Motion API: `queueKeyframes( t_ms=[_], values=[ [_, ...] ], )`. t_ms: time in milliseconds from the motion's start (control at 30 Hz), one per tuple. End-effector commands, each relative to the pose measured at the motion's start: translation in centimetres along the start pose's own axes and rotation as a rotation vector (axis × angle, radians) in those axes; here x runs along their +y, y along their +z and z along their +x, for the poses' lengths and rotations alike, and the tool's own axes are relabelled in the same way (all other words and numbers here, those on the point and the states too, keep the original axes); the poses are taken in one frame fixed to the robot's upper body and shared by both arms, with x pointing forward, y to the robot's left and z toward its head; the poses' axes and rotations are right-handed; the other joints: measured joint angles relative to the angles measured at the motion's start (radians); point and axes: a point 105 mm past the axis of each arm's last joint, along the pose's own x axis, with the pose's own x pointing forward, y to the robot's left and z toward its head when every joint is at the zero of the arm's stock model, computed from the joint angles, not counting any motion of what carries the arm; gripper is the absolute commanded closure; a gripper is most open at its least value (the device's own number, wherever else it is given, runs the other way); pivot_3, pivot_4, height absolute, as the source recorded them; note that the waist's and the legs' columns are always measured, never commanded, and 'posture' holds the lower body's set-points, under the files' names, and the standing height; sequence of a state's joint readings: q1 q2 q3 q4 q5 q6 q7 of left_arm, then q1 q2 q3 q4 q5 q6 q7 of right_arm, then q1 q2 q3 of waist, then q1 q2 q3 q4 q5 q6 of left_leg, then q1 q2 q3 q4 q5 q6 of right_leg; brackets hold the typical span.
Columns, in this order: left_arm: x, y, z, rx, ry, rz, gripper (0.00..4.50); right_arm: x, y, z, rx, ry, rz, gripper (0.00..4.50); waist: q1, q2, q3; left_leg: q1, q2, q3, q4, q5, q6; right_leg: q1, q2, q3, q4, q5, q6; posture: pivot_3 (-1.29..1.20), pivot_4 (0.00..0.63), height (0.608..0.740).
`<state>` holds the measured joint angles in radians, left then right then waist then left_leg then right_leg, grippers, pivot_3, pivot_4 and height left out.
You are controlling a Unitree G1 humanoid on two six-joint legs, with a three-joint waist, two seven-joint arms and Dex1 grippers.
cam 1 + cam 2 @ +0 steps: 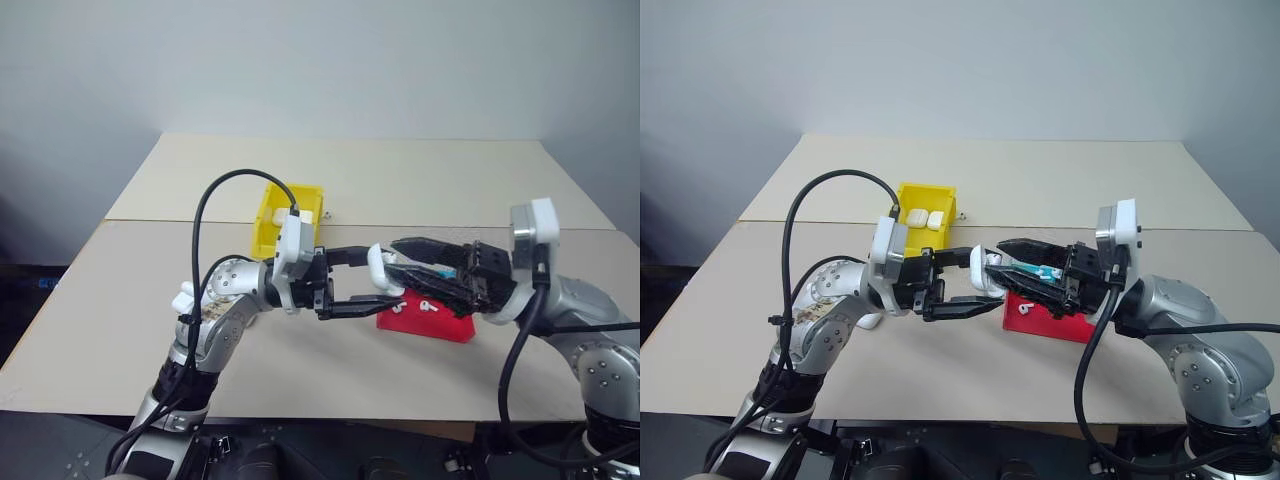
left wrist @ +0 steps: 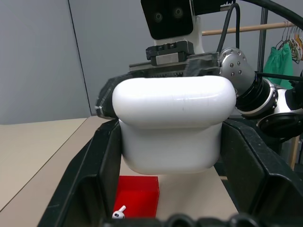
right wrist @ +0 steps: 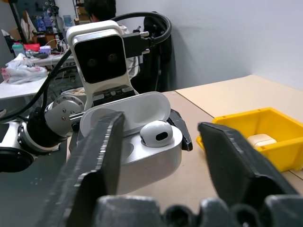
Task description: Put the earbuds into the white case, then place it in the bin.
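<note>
My left gripper (image 1: 383, 277) is shut on the white case (image 2: 173, 123) and holds it in the air above the red tray (image 1: 452, 326). The case's lid stands open, and one of the earbuds (image 3: 158, 134) sits in a socket inside it. My right gripper (image 3: 161, 124) faces the case from the other side, open, with a finger on either side of the earbud and nothing pinched between them. Two more earbuds (image 1: 428, 306) lie on the red tray below. The yellow bin (image 1: 902, 195) stands on the table behind my left gripper, with two white cases (image 1: 923, 218) inside.
A small white piece (image 1: 326, 213) lies on the table beside the bin. Another white object (image 1: 868, 321) rests on the table by my left forearm. The tan table (image 1: 420, 180) stretches well beyond the bin, with a seam running across it.
</note>
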<state>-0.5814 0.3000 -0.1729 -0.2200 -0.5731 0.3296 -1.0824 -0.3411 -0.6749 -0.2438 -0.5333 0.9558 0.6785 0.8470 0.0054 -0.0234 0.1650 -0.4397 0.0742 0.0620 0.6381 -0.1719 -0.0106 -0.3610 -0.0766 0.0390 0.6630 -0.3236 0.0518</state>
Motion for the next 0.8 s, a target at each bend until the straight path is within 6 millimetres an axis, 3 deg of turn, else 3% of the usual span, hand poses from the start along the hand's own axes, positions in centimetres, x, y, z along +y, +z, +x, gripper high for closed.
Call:
queueKeyframes(
  t_ms=[33,200,367,433,600,800],
  values=[
    [0.0,1.8,0.4,-0.055,-0.009,0.075,1.7,0.1,0.3,0.0,0.0,0.014,-0.027,1.25,0.0,0.0,0.0,0.0,0.0,0.0,0.0,0.0,0.0,0.0,0.0,0.0,0.0,0.0,0.0,0.0,0.15,0.74],
    [0.2,1.7,0.1,-0.048,0.007,0.082,1.7,-1.1,1.5,-0.7,-0.03,-0.036,-0.046,1.25,0.0,0.0,0.0,0.0,0.0,0.0,0.0,0.0,0.0,0.0,0.0,0.0,0.0,0.0,0.0,0.0,0.15,0.74],
    [0.4,1.5,-0.8,-0.016,0.035,0.089,1.7,-3.6,3.6,-1.4,0.022,-0.122,-0.157,1.25,-0.004,0.0,0.0,0.0,0.0,0.0,0.0,0.0,0.0,-0.001,0.0,0.0,0.0,0.0,0.0,0.0,0.15,0.74],
    [0.3,1.4,-1.2,-0.003,0.049,0.091,1.7,-5.2,3.7,-1.2,0.172,-0.161,-0.265,1.25,-0.006,0.001,0.0,0.0,0.0,0.0,-0.001,0.0,0.0,-0.001,0.0,0.0,0.0,0.0,0.0,0.0,0.15,0.74],
    [0.2,1.2,-1.3,-0.005,0.07,0.09,1.7,-9.5,-0.8,-1.6,0.706,-0.108,-0.608,1.25,-0.009,0.002,0.001,0.0,0.0,0.002,-0.002,0.0,0.0,-0.004,0.0,0.002,0.0,0.0,0.0,0.0,0.15,0.74],
    [0.1,1.2,-1.0,-0.021,0.08,0.09,1.7,-14.0,-4.2,-1.2,1.029,0.005,-0.7,1.25,-0.021,0.002,0.001,-0.002,0.0,0.004,-0.002,0.0,0.0,-0.008,0.0,0.004,0.001,0.0,0.0,0.0,0.15,0.74]
  ],
)
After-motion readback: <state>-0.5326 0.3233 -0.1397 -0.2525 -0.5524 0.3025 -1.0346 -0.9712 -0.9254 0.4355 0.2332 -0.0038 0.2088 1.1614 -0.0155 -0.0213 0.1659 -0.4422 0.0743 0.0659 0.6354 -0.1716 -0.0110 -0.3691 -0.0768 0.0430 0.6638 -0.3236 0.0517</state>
